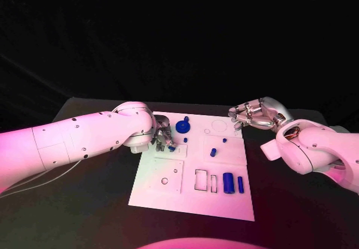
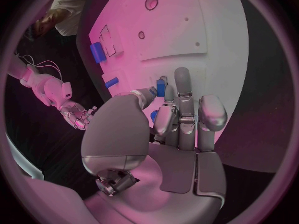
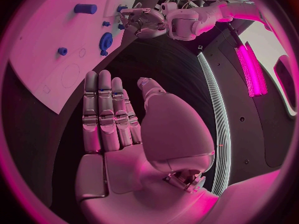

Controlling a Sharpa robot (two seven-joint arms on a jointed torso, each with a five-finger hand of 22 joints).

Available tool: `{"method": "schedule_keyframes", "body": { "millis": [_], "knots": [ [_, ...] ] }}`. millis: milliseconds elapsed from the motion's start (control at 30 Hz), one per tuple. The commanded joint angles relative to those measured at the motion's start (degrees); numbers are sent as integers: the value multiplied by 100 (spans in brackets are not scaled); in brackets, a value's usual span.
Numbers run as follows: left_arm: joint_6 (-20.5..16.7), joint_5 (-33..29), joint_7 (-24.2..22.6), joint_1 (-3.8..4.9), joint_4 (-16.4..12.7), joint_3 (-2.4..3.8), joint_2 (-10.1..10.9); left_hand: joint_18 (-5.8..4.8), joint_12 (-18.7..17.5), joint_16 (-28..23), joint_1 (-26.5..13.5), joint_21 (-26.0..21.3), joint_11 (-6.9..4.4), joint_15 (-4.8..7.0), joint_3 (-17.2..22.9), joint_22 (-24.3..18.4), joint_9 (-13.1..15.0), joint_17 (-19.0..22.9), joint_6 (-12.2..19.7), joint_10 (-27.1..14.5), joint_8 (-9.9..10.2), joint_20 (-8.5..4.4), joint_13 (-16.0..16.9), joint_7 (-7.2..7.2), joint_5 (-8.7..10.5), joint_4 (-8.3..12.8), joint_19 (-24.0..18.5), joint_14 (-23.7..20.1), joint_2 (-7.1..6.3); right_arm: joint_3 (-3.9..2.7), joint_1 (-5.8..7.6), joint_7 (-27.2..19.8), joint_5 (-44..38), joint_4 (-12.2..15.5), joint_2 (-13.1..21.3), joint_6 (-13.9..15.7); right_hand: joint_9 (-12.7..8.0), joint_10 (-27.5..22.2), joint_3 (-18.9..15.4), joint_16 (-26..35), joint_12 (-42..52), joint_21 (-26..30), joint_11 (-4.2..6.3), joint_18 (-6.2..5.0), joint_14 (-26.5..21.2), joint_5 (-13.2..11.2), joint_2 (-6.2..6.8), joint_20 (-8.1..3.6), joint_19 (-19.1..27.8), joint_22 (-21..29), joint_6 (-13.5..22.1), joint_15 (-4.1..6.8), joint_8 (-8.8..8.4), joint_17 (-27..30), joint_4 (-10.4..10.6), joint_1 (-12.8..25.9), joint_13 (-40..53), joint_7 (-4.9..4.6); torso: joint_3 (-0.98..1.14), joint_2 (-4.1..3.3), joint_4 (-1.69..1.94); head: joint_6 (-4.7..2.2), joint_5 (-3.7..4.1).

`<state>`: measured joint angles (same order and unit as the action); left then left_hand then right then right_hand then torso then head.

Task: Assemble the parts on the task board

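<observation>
The white task board [image 1: 192,194] lies in the middle of the black table. My left hand [image 1: 162,136] hovers over its far left part and pinches a small blue part [image 2: 161,87] between thumb and a finger, just above the board. A blue gear [image 1: 182,126] stands close beside that hand. Small blue pegs [image 1: 213,152] stand mid-board, and two blue cylinders [image 1: 228,182] lie near the right edge. My right hand [image 1: 254,115] hangs off the board's far right corner, fingers [image 3: 102,114] curled and close together, holding nothing.
Rectangular slots [image 1: 202,179] and a round hole [image 1: 164,181] mark the board's near half. Black table [image 1: 90,207] surrounds the board on all sides. A white cable [image 1: 30,181] trails under my left arm.
</observation>
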<state>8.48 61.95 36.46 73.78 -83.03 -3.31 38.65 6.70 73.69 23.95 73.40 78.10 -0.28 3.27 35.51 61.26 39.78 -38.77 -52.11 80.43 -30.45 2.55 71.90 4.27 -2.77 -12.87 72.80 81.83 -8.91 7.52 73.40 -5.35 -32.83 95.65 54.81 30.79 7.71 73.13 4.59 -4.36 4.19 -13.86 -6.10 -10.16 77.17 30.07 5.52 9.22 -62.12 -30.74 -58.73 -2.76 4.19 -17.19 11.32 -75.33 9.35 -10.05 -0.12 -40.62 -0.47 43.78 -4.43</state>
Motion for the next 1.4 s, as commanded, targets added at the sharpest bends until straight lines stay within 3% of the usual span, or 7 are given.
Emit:
{"method": "schedule_keyframes", "body": {
  "millis": [33,600,1133,1400],
  "knots": [
    [199,67,-9,-9,12,-4,-16,-87,20,-31,52,19,-6,-1,955,6,307,-9,-57,50,-22,12,5,-29,-29,911,42,23,17,-2,-2,-59,0,7,-3,6,-6,-19,14,18,9,28,14,-23,-20,40,-5,9,21,8,38,-25,19,6,34,70,5,0,2,3,2,5,-4],
    [442,80,12,-10,47,-7,-6,-88,29,-33,6,25,-11,-1,996,13,339,-13,-73,64,-43,13,14,-37,-28,921,44,28,-2,-2,-3,-65,0,7,-6,8,-6,-20,15,19,10,29,14,-23,-21,43,-7,10,23,11,39,-25,20,6,39,76,6,1,-1,8,2,24,-5],
    [426,125,25,-10,43,-7,6,-89,40,-37,-43,30,-20,4,1042,19,383,-17,-89,79,-72,13,27,-49,-28,937,46,32,-24,-2,-4,-72,1,11,-5,10,-6,-21,14,19,10,30,13,-23,-22,45,-8,10,24,13,39,-26,20,6,45,86,7,0,1,2,0,33,-2],
    [569,135,57,-8,54,-7,-25,-104,66,-44,-226,70,-41,13,1137,100,501,-27,-95,110,-136,9,54,-78,-27,908,97,42,41,-2,-4,-68,2,44,14,18,-6,-21,14,19,10,30,13,-23,-22,45,-8,10,24,13,39,-26,20,6,45,86,7,0,6,3,0,35,-8]
  ]
}}
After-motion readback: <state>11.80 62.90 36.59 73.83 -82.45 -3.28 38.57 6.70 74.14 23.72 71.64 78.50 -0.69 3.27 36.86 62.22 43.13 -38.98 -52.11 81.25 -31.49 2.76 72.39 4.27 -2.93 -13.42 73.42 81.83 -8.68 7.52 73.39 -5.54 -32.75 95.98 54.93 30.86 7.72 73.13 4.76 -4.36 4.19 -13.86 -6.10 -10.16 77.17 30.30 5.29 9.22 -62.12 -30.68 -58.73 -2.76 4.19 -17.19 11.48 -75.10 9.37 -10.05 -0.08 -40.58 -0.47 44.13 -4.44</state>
